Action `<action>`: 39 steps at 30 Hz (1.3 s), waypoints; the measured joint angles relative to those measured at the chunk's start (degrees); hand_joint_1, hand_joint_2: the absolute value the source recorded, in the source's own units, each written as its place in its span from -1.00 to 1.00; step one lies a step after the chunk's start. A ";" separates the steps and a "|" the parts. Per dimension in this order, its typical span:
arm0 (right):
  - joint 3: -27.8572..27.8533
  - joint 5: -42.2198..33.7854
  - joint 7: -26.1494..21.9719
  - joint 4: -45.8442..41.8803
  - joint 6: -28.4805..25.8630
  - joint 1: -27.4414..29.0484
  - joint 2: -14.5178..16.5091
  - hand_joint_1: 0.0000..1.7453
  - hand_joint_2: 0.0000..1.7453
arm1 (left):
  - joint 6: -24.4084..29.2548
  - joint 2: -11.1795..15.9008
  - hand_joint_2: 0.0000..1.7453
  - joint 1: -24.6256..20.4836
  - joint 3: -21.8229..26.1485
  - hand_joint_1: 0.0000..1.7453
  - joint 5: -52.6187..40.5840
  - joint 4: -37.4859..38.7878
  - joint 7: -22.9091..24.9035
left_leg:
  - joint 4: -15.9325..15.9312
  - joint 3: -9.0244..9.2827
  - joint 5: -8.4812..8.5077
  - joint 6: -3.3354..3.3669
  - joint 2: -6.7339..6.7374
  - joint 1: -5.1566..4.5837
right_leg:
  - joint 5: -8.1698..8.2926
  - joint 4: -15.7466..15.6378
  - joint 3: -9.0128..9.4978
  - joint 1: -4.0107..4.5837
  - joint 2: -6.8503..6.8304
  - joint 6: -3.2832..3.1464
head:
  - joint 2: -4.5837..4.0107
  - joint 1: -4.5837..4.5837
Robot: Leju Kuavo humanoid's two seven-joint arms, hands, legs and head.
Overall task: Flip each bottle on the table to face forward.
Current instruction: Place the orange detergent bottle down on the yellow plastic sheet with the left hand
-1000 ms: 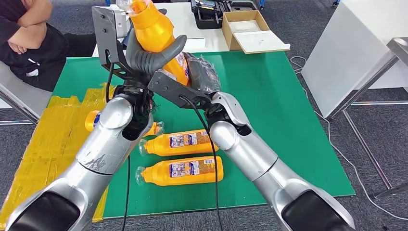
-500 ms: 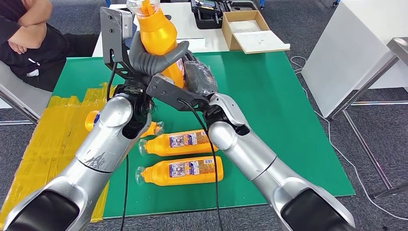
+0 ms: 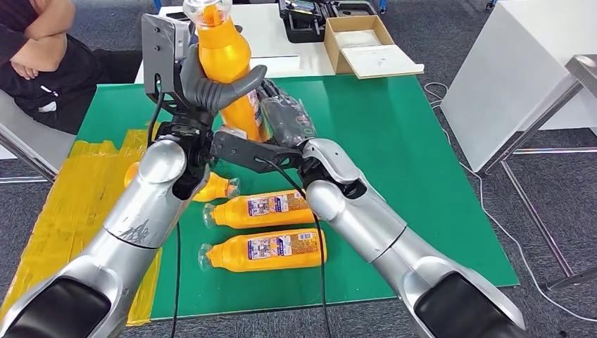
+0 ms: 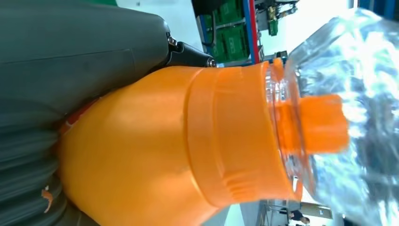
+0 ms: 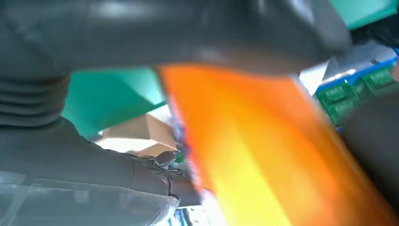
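Above the green worktop (image 3: 422, 155), one orange bottle (image 3: 227, 56) is gripped upright by the left hand (image 3: 211, 88) w/ right hand (image 3: 281, 116) opening at its lower body; two bottles (image 3: 264, 229) lie label-up, approx. half done, another partly hidden.

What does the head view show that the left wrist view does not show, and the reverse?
Head view alone: two labelled orange bottles lying on the green table mat, an open cardboard box, and the right hand at the raised bottle's lower part. Left wrist view alone: the orange spout seen close inside the clear cap. Both: the raised orange plastic bottle gripped by the left hand.
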 joint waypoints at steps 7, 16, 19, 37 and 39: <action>2.62 4.33 -5.65 -0.39 3.01 5.17 -5.40 -1.00 -1.00 | -2.09 4.50 1.00 -3.96 8.23 1.00 -13.39 2.11 -3.66 | 0.01 0.03 0.00 -0.01 0.01 0.04 | 0.00 0.00 -0.03 0.00 0.01 0.00 | 0.00 -0.01; -4.76 6.07 -6.85 -6.12 -0.02 12.10 -14.85 -1.00 -1.00 | -2.02 11.75 1.00 -5.53 12.18 1.00 -33.26 5.02 -5.13 | 0.00 0.02 0.00 -0.01 0.00 0.00 | 0.00 0.00 -0.03 -0.02 0.01 0.00 | 0.00 0.01; -8.29 6.28 -7.54 -8.15 -0.05 13.64 -17.47 -1.00 -1.00 | -2.86 13.58 1.00 -5.47 13.30 1.00 -34.55 6.34 -5.57 | 0.01 0.01 0.01 0.00 0.02 -0.01 | 0.01 -0.01 -0.04 -0.02 0.02 0.01 | 0.00 0.02; -26.22 4.32 -8.40 -20.60 -4.74 28.75 -28.60 -1.00 -1.00 | 0.38 30.96 1.00 8.59 7.50 1.00 -69.36 16.93 -6.06 | -0.04 0.01 -0.08 -0.10 0.22 0.02 | -0.04 -0.02 -0.17 -0.02 0.11 -0.05 | 0.00 0.01; -26.67 4.74 -8.41 -21.21 -4.63 29.32 -28.60 -1.00 -1.00 | 0.58 31.96 1.00 10.92 6.36 1.00 -71.51 18.32 -6.64 | -0.04 0.01 -0.08 -0.10 0.22 0.03 | -0.05 -0.02 -0.20 -0.03 0.12 -0.06 | 0.00 0.01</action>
